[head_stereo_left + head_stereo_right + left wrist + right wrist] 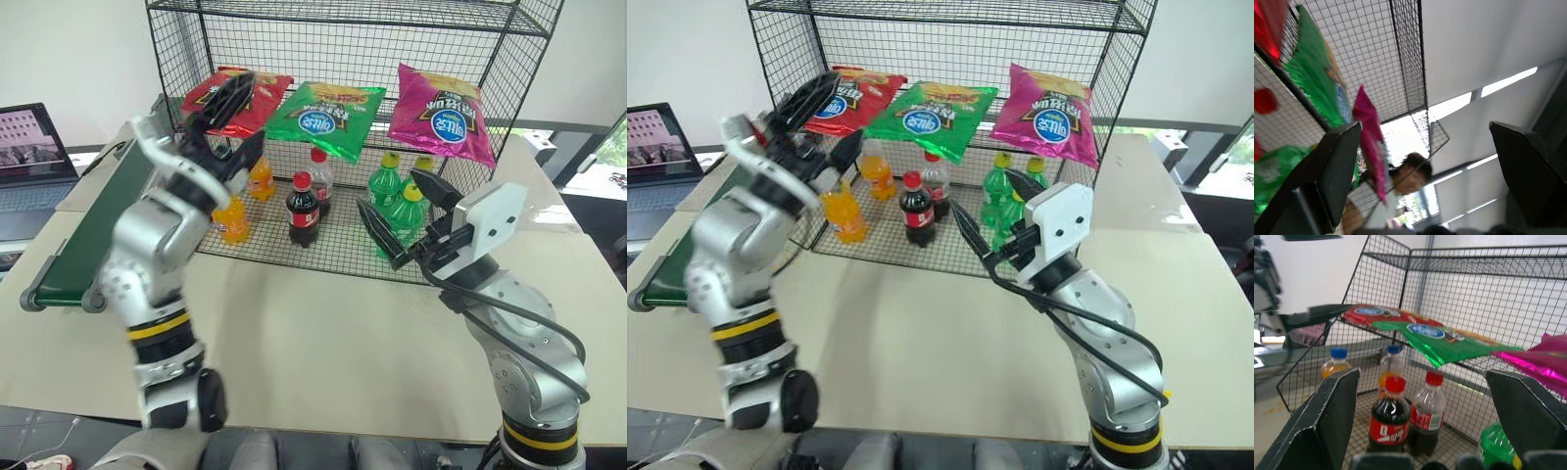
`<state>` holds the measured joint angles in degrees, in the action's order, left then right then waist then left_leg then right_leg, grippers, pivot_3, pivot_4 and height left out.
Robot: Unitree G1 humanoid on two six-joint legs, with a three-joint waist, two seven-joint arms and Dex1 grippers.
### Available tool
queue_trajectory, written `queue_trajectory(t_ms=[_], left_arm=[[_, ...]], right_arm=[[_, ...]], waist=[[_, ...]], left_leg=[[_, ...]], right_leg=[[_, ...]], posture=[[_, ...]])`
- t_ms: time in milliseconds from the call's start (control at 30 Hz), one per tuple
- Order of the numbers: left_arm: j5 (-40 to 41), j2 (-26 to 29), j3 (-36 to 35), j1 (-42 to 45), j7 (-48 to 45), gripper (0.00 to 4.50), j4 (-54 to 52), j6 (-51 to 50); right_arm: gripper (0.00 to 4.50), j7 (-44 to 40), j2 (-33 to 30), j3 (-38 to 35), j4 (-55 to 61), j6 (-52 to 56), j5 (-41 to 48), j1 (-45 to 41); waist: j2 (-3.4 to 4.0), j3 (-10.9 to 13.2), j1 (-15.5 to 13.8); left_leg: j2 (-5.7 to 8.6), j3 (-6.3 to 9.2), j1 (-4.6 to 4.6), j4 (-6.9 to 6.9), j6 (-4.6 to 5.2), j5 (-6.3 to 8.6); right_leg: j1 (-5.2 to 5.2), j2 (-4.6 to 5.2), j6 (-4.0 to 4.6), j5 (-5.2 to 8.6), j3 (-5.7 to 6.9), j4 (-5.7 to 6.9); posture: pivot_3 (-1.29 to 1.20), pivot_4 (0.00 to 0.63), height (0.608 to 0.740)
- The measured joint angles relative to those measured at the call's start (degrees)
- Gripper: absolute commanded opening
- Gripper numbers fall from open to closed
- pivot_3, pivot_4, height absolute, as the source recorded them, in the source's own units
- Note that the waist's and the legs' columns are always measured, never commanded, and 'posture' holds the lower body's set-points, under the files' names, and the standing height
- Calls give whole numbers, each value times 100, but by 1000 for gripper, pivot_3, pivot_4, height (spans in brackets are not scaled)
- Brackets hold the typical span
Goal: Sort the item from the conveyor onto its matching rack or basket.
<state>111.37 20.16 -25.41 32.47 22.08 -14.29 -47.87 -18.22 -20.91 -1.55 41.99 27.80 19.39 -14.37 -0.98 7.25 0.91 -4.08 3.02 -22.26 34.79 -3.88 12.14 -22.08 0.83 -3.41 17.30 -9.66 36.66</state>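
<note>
Green chip bag (326,117) lay on the rack's (451,20) middle tier at upper centre, between red and magenta bags; my left gripper (233,116) gaped empty, so I judged backing out clear of the mesh best.

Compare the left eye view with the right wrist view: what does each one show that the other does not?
Left eye view alone: the right gripper from outside. Right wrist view alone: the underside of the rack's upper shelf. Both: the black wire rack with the green chip bag lying between red and magenta bags, above the bottles.
</note>
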Motion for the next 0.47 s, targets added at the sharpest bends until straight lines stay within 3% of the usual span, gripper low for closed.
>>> queue_trajectory(t_ms=[67,167,300,400,467], left_arm=[[-47,512,-21,-421,-396,4460,-113,-321],[-1632,1669,14,-1618,-1623,4460,-582,-539],[-3909,1956,413,-2280,-2300,4460,-600,251],[-5923,2112,1169,-2678,-2740,4460,-476,1249],[-6776,1954,1629,-2825,-2997,4460,-331,1736]], right_arm=[[4500,-53,-33,-33,-1,-19,-2,153],[4500,-48,-35,-69,30,-47,-13,607],[4500,141,113,-72,52,-49,-89,1057],[4500,390,344,-58,45,-149,-310,1628],[4500,486,452,16,-66,-255,-481,1915]], waist=[[0,0,10],[7,-1,-2],[6,0,-39],[2,-2,-30],[2,-2,-15]], left_leg=[[0,0,1,-2,-2,-1],[0,-2,14,-9,-9,-4],[1,-2,9,-21,-28,-13],[2,-4,9,-36,-28,-12],[2,-6,4,-46,-27,-12]], right_leg=[[-4,0,3,5,1,5],[-1,0,13,17,2,7],[-8,0,18,20,3,4],[-8,3,20,22,0,-7],[-12,4,21,22,0,-12]], posture=[[0,150,740],[0,150,740],[0,150,740],[0,150,740],[0,150,740]])
